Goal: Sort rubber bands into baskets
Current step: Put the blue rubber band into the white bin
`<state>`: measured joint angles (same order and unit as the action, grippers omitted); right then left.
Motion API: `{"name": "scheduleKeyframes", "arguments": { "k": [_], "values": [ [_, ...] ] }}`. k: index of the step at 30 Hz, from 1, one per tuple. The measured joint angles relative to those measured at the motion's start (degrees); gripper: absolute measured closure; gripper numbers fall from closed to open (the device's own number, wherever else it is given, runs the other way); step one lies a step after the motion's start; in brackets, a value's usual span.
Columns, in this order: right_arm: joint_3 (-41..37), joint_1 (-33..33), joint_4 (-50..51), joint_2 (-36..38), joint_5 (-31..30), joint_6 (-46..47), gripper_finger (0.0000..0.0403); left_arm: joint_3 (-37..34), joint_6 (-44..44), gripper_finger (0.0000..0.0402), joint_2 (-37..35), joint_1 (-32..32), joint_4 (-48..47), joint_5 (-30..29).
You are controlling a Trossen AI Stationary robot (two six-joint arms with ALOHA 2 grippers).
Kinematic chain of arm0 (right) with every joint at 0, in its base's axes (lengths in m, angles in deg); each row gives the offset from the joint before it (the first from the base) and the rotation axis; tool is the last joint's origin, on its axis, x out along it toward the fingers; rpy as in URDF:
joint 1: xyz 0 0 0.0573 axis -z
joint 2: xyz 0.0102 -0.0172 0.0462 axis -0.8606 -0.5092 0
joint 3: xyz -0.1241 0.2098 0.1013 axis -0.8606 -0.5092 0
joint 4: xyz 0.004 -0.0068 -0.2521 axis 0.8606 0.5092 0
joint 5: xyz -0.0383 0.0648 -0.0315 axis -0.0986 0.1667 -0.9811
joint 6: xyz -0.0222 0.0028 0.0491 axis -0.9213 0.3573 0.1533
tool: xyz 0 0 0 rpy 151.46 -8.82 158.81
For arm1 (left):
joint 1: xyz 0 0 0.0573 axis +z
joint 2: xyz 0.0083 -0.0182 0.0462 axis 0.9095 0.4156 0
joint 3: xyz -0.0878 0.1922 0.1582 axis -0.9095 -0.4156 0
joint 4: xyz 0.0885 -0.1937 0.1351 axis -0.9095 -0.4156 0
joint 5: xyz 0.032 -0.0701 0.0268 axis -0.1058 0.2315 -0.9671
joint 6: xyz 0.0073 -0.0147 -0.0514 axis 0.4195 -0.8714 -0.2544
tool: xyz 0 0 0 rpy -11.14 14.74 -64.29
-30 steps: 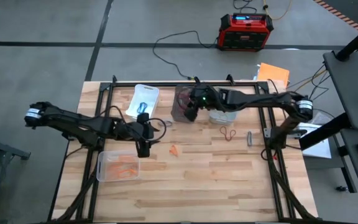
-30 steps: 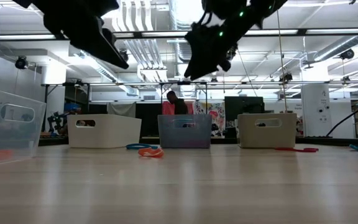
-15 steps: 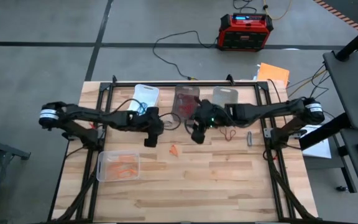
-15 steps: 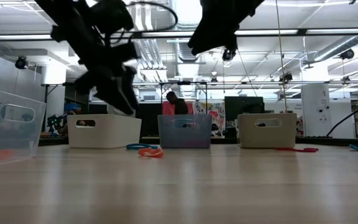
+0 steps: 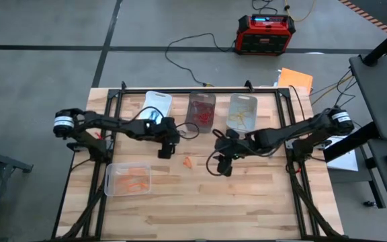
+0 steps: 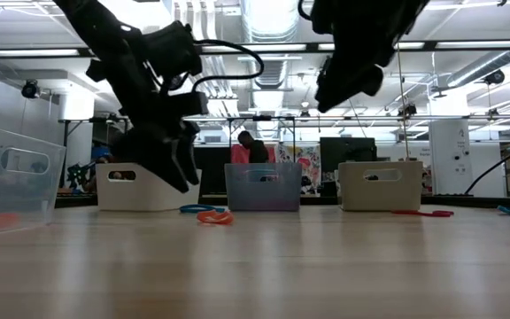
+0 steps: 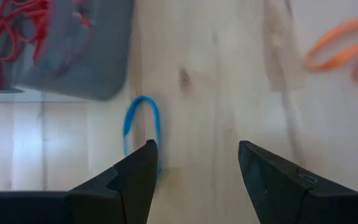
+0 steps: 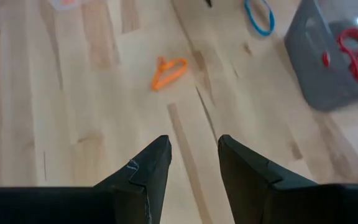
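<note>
My left gripper [image 5: 164, 150] [image 7: 194, 174] hangs open and tilted low over the table. A blue rubber band [image 7: 143, 127] lies flat just beside one of its fingertips, untouched. An orange rubber band [image 5: 189, 162] [image 8: 168, 71] lies flat on the wood between the two grippers. My right gripper [image 5: 224, 168] [image 8: 194, 168] is open, higher up, with nothing between its fingers. The smoky basket [image 5: 201, 111] holds red bands. At the far edge it stands between a white basket [image 5: 156, 106] and a clear basket [image 5: 242, 111].
A second clear basket [image 5: 127, 179] with orange bands stands near the table's left edge. In the low view a red band [image 6: 423, 213] lies on the table toward the right. Black cables trail along both arms. Bare wood fills the near half of the table.
My left gripper has come down and gone a little toward the far right, to just above the blue band. My right gripper has left the spot over the smoky basket and gone toward the near edge, staying high.
</note>
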<state>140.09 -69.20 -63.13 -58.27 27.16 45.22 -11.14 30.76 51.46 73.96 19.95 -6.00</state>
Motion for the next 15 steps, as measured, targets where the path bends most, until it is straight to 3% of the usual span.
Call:
{"name": "scheduleKeyframes", "arguments": {
  "k": [15],
  "values": [
    [-6.87, -1.43, -7.84, 5.07, -1.68, -0.12, 0.0269, 0.0, -0.29, 0.0194, 7.22, 5.0, 5.03, 1.62]
  ]
}}
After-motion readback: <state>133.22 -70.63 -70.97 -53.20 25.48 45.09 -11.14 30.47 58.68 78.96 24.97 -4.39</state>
